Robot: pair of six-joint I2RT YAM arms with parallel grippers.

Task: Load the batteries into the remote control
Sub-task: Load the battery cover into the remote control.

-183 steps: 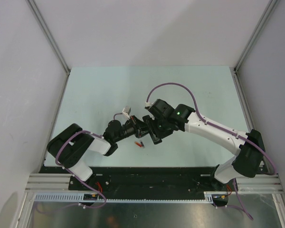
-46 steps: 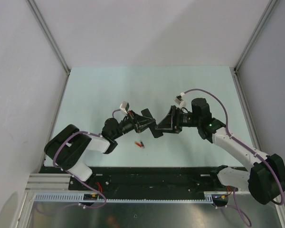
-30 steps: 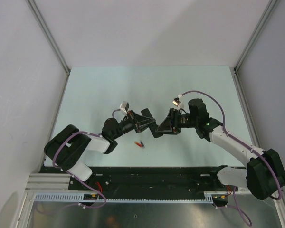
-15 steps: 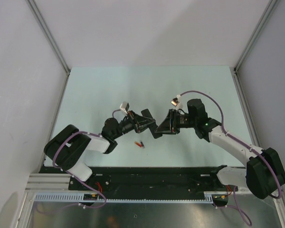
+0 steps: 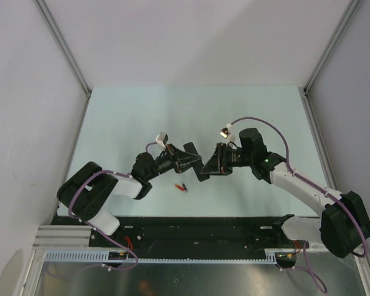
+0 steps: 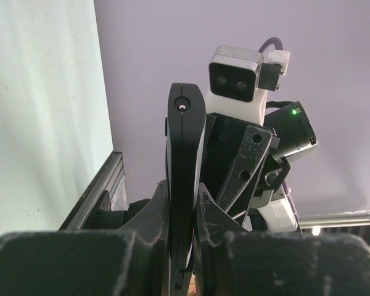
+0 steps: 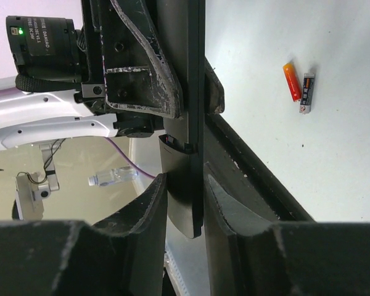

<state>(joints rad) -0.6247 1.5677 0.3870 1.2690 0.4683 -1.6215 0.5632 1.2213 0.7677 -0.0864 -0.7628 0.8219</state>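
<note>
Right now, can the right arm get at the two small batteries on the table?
Probably not yet. The small cylindrical batteries lie in the open, but the jaws of the right arm are shut on the slim black plastic remote control, which the left arm also clamps; it must release first.

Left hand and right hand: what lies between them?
The remote control, clamped by both the left hand and the right hand; both wrist views show it.

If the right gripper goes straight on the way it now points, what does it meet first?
Most likely the left gripper, which clamps the same remote control just ahead. The right gripper has its own fingers around that remote control; depth is unclear.
</note>
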